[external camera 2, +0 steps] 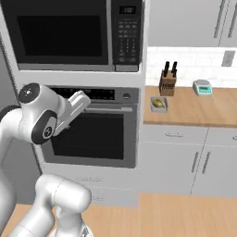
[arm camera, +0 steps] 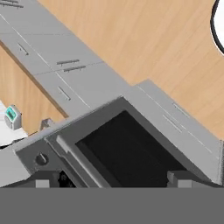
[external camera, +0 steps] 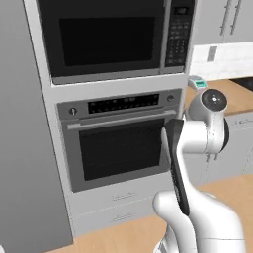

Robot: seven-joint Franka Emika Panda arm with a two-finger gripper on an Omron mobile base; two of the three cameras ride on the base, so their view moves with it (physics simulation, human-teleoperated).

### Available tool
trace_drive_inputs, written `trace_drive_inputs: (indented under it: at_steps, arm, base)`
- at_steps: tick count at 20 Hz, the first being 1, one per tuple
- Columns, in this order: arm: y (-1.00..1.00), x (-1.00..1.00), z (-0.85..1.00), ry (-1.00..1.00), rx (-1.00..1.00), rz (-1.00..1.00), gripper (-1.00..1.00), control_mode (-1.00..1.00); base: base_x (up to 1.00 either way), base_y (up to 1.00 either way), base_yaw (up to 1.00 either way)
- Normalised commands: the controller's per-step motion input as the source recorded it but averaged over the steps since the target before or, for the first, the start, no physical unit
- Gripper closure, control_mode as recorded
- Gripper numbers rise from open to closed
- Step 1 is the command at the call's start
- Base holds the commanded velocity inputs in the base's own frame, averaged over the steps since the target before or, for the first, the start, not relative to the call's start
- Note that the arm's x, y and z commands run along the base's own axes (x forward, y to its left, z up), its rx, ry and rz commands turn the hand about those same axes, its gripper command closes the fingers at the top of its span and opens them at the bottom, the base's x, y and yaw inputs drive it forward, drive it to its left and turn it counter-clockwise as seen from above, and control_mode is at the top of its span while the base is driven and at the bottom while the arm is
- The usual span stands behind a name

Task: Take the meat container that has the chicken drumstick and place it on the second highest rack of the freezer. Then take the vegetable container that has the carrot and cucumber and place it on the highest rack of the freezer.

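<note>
Facing the built-in oven (arm camera: 127,153) with the pincer (arm camera: 111,180) spread wide and empty, tips far apart at the foot of the hand view. To the right, on the wooden desk (external camera 2: 194,113), close to its oven end: a small shallow container (external camera 2: 159,104) just in front of the knife block (external camera 2: 167,81), with a kitchen scale (external camera 2: 202,87) well apart further along. Inside the dish, a stubby yellowish-green piece, probably the cucumber, seemingly lying flat with its long axis across the dish, roughly parallel to the desk's front edge; too small to tell which end leads, or to make out a carrot. At the left edge of the left base view, a tall plain grey panel (external camera: 24,148), likely the freezer, long axis upright. Risks from here, as a judgement: grabbing this vegetable dish first when the drumstick's dish should go first; clipping the oven's bar handle (external camera: 118,120) or the knife block on a wide swing towards the desk; tipping the shallow dish and spilling its load by pinching one rim off-centre.
</note>
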Motion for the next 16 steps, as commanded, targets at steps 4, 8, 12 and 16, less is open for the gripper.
trace_drive_inputs:
  at_steps: [4,8,12,16]
  arm:
    - [0.00,0.00,0.00,0.00,0.00,0.00,-1.00,1.00]
    - [0.00,0.00,0.00,0.00,0.00,0.00,-1.00,1.00]
    - [0.00,0.00,0.00,0.00,0.00,0.00,-1.00,1.00]
    - [0.00,0.00,0.00,0.00,0.00,0.00,-1.00,1.00]
  base:
    - [0.31,-1.00,-0.01]
    - [0.60,-1.00,0.10]
    - [0.53,-1.00,0.20]
    - [0.55,-0.88,0.41]
